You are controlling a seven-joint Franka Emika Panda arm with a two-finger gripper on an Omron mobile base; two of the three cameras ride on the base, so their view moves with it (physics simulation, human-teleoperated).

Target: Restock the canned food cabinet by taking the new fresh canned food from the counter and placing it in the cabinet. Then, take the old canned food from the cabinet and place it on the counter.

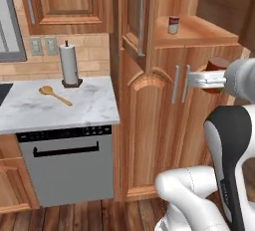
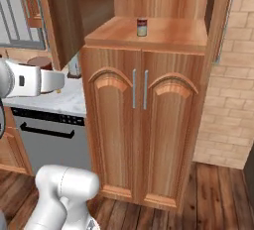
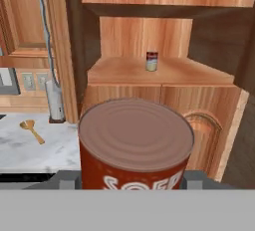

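My gripper (image 3: pixel 132 181) is shut on the old canned food (image 3: pixel 135 143), a dark red-orange can with a brownish lid that looms large in the hand view. The held can (image 1: pixel 216 66) hangs in the air in front of the cabinet (image 1: pixel 149 125), above its arched lower doors and off the counter (image 1: pixel 84 106). From the right base view the same can (image 2: pixel 40 62) peeks above the white hand. The new fresh canned food (image 1: pixel 173 25) (image 2: pixel 142 27) (image 3: pixel 152 60), red with a cream band, stands upright on the cabinet's shelf niche.
The niche's door (image 1: pixel 135 16) (image 2: pixel 59 16) is swung open toward me, with a grey bar handle. On the counter stand a paper towel roll (image 1: pixel 69 64) and a wooden spoon (image 1: pixel 55 94). A dishwasher (image 1: pixel 67 163) sits below. A brick wall (image 2: pixel 228 100) is right of the cabinet.
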